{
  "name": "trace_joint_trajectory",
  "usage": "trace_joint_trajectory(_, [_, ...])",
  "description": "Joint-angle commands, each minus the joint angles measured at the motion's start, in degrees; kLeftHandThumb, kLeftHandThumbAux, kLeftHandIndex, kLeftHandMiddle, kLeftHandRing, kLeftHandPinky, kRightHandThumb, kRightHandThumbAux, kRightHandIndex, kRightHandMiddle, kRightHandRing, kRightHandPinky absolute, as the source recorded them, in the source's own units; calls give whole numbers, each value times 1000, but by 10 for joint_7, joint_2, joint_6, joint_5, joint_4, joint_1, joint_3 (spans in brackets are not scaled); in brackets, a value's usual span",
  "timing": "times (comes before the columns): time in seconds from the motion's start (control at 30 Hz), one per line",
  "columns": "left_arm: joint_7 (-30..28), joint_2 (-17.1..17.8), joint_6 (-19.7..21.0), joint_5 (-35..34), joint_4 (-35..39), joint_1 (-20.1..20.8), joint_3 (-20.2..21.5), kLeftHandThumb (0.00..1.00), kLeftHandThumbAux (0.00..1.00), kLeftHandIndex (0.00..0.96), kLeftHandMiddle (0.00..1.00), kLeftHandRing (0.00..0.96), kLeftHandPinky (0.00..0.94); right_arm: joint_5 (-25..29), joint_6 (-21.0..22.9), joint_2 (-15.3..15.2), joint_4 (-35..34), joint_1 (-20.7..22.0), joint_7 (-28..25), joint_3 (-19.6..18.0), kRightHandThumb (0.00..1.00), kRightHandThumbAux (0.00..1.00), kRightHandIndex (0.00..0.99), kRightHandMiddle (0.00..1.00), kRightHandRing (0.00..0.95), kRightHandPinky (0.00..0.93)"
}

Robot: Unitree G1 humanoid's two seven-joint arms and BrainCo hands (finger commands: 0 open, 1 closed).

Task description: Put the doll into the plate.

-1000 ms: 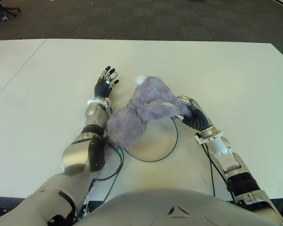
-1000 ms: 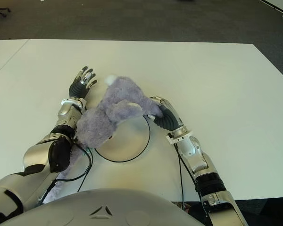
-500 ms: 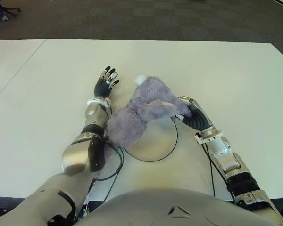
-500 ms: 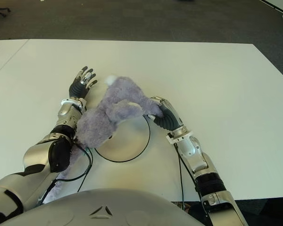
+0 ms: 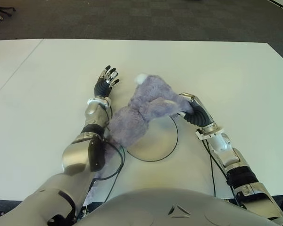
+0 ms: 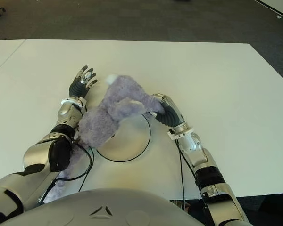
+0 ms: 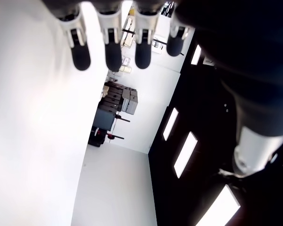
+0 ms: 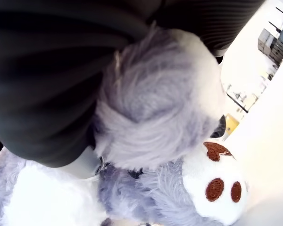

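right hand (image 5: 191, 109) pinching the doll (image 5: 141, 113) has nudged its limb slightly over the plate (image 5: 158, 146); body only half on, left hand (image 5: 105, 84) spread idle.

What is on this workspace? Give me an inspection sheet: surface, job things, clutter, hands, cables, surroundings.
Surface: white table, bare apart from the items below.
Job's things: purple plush doll lies over the far left part of the round plate, partly off it toward the left arm.
Clutter: nothing seen.
Hands: right hand closed on the doll's limb at the plate's right rim; its fingers wrap the fur. Left hand to the left of the doll, fingers spread, holding nothing.
Cables: black cable loops by the left elbow; another runs along the right forearm.
Surroundings: dark carpet floor beyond the table.
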State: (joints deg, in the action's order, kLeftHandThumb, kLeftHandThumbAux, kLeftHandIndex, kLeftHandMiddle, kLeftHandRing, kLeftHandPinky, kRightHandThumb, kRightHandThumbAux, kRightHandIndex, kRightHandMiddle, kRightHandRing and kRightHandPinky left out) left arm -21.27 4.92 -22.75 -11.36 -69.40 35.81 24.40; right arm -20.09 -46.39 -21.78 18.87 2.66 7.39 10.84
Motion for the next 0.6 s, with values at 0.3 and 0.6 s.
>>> trace_joint_trajectory(0.3, [4,-35,79,-8,-80,-129,11,2,638,73,113,108,147,-116,-202,109,97,-136,193,7,700,722,437,890,881,873])
trace_joint_trajectory(0.6, [-3,-35,78,-10,-80,-130,14,3,640,75,115,111,145,-163,-240,124,143,-124,281,-6,701,721,437,896,880,861])
